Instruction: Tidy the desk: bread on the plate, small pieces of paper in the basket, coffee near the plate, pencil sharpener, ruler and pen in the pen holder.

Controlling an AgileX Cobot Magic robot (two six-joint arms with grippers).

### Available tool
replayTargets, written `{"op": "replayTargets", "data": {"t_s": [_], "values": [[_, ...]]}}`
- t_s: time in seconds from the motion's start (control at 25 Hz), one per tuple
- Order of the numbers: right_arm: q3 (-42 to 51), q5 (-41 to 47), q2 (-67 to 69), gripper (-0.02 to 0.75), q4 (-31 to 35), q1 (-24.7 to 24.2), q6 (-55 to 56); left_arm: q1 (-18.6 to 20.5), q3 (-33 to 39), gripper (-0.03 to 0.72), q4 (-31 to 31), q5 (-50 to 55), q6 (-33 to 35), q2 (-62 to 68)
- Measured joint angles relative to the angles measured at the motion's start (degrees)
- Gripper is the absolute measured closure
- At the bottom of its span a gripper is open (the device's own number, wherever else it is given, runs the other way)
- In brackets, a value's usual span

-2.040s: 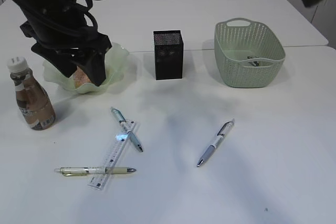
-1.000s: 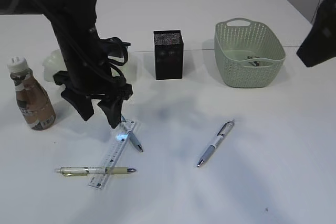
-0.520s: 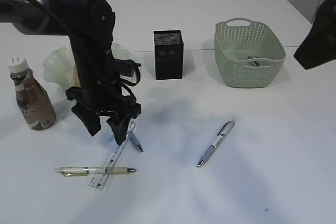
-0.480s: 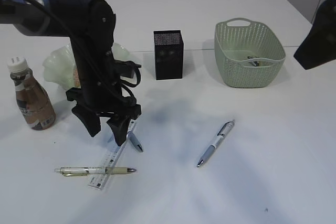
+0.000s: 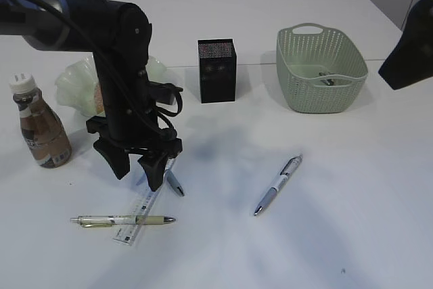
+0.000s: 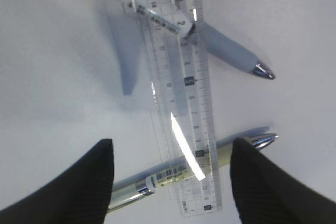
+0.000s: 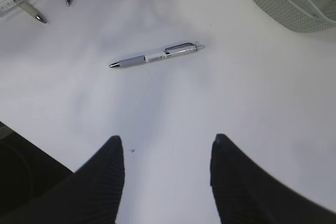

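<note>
left gripper point(image 5: 139, 172) – fingers spread, empty, above the ruler point(image 6: 181, 103) | ruler lies across two pens on the desk point(image 5: 338, 187) | right gripper point(image 7: 165, 174) – fingers apart, grasping nothing

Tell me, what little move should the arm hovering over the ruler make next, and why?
Probably a short drop straight down. The left end effector is open above the clear ruler, which lies across two pens on the table. The fingers straddle the ruler's lower end without touching it, so lowering would bring them level for a grasp.
</note>
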Motion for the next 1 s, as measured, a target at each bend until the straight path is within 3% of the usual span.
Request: {"op": "replayTargets", "data": {"t_s": [1.0], "values": [[0.0, -0.2, 0.0, 0.315, 0.0, 0.0, 0.0, -1.8, 0.0, 0.2, -0.3, -1.1, 0.0, 2.3]]}}
